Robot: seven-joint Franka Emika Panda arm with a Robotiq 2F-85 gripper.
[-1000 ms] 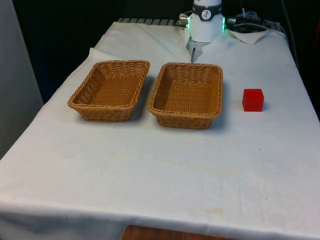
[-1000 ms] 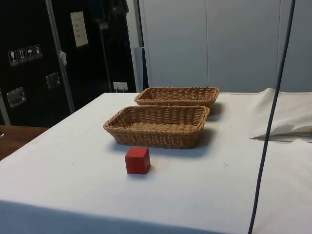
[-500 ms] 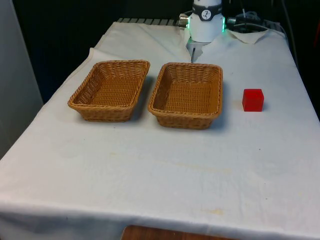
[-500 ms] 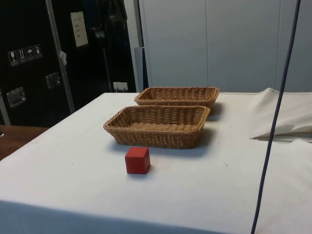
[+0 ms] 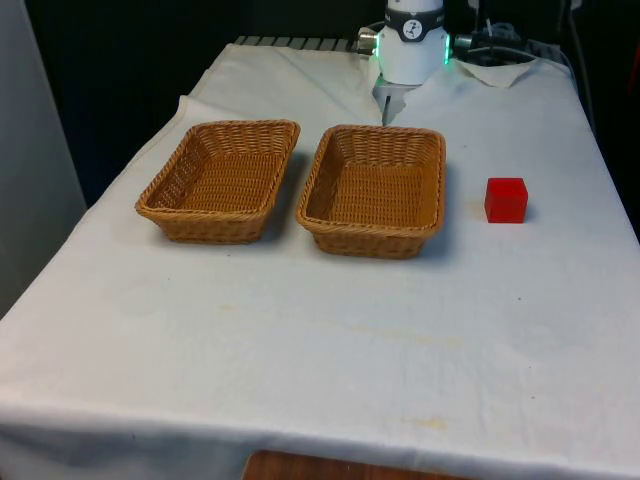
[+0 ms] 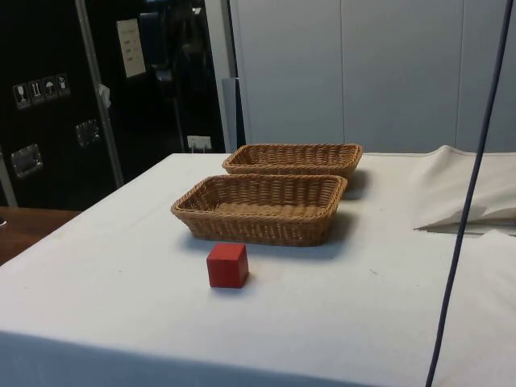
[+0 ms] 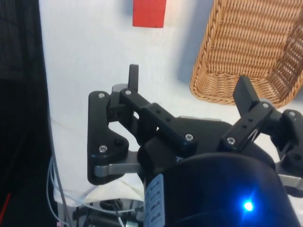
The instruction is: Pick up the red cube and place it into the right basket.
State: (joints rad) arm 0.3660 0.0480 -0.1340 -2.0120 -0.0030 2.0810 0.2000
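The red cube point(image 5: 506, 199) sits on the white cloth at the front view's right, a short gap from the right wicker basket point(image 5: 375, 228). In the side view the cube point(image 6: 227, 265) stands in front of that basket point(image 6: 260, 232). My gripper point(image 7: 189, 80) hangs high over the table's far end, open, with nothing between its black fingers point(image 7: 134, 75). In the wrist view the cube point(image 7: 149, 13) and a corner of the right basket point(image 7: 246, 52) lie well beyond the fingertips.
The left wicker basket point(image 5: 222, 222) stands beside the right one, both with nothing in them. A dark cable point(image 6: 472, 193) hangs across the side view's right. Folded cloth point(image 6: 468, 197) bunches near the robot's base point(image 5: 413, 45).
The hanging cable in the side view has swung a little to the right. The cube and both baskets have not moved.
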